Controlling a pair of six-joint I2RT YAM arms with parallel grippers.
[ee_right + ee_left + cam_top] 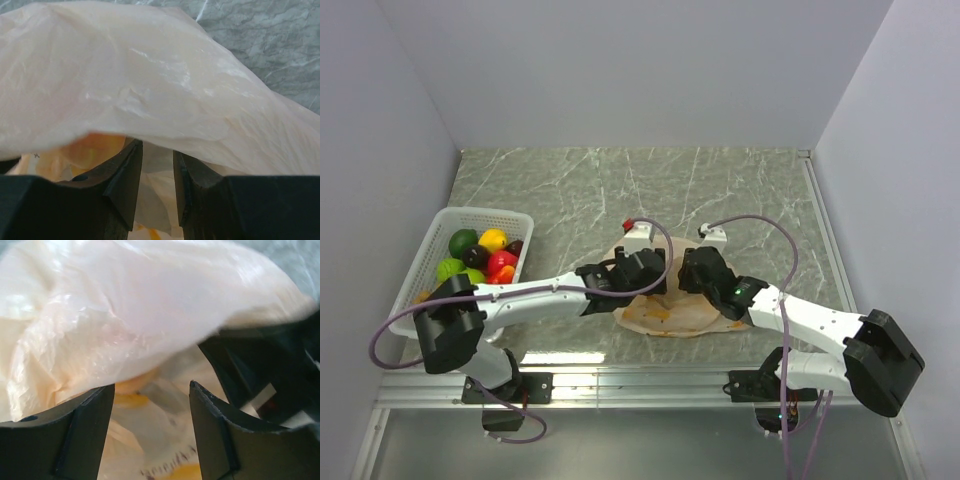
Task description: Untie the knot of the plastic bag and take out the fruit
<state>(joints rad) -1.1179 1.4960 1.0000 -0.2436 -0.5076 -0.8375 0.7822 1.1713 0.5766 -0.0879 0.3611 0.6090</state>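
Surface: grey marbled table [740, 190], white walls behind.
Plastic bag [670, 315]: lower centre, between both wrists; thin, soft, slippery, judged light.
Left gripper [151, 432]: parted, nothing clearly held.
Right gripper [157, 182]: narrowly parted; grip cannot be told.
Hold: film fold is suggested; knot not visible.

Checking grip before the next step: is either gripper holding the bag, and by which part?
Cannot tell. Both the left gripper and right gripper are pressed at the bag with a visible finger gap; no pinch shows.

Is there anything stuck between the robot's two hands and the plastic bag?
Nothing visible. Both grippers, left gripper and right gripper, sit right at the plastic bag in the top view. Each wrist camera shows the peach film billowing just past its own fingers, with no other object between. The fruit seen lies in the white basket, bar a round orange one at the bag.
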